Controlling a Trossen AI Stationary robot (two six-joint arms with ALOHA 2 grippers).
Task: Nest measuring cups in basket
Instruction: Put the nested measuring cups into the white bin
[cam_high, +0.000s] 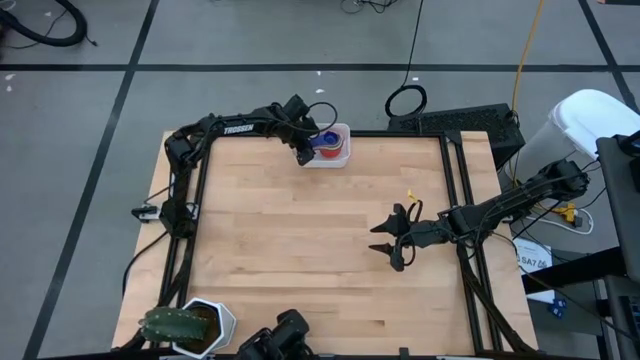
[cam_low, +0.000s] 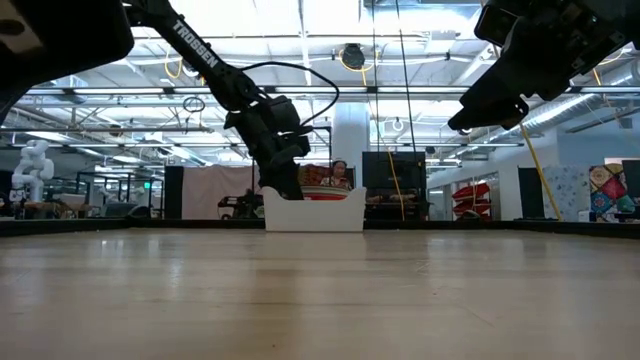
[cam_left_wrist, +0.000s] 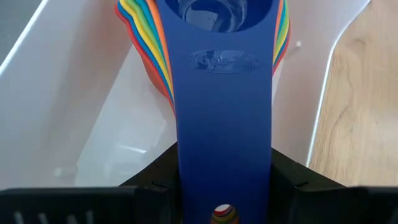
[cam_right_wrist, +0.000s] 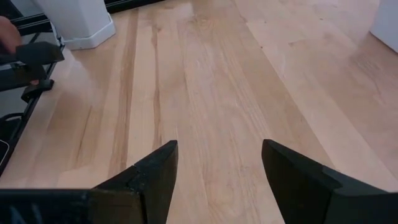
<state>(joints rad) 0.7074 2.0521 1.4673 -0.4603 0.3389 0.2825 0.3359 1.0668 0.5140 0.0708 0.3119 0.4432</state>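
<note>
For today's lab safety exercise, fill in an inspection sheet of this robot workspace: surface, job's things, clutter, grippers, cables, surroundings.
Surface: wooden table, bare in the middle.
Job's things: measuring cups stacked inside the white basket at the far edge.
Clutter: potted plant at the near left corner.
Grippers: left gripper part open at the blue cup handle; right gripper open above bare wood.
Cables: yellow cable on the floor.
Surroundings: open hall with ceiling lights.

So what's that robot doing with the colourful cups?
The left claw is part open at the handle of the dark blue cup, the top one in a stack of rainbow cups sitting inside the white basket at the far edge of the table. The right claw is open and empty, above the bare wood.
</note>
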